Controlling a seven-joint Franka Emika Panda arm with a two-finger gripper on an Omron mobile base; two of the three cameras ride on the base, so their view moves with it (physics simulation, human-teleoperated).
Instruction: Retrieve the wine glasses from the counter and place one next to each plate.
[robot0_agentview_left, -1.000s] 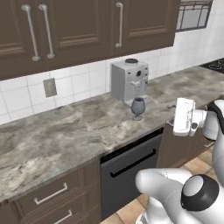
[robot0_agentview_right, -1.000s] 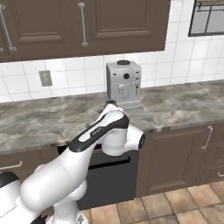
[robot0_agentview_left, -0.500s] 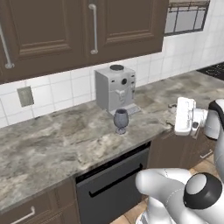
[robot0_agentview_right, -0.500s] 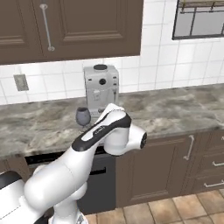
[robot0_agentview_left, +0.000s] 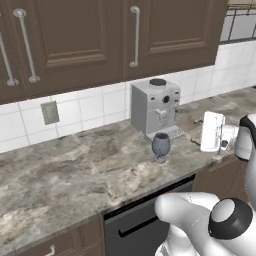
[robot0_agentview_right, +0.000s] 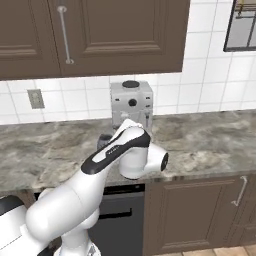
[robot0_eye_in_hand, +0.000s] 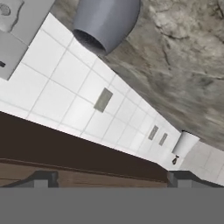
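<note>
The smoky wine glass stands on the marble counter at about 5 o'clock from the coffee machine — just in front of it, apart from the gripper. In the hand view its bowl sits at 12 o'clock, well off the spread, empty fingertips. White tiles and dark cabinets back the counter. Versus the earlier frame the whole scene has slid sideways — the base drove.

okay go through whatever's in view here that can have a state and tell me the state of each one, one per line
wine glass: upright on the counter, empty, not held
coffee machine: upright against the wall tiles, behind the glass
upper cabinet doors: closed
hand: open, holding nothing
</note>
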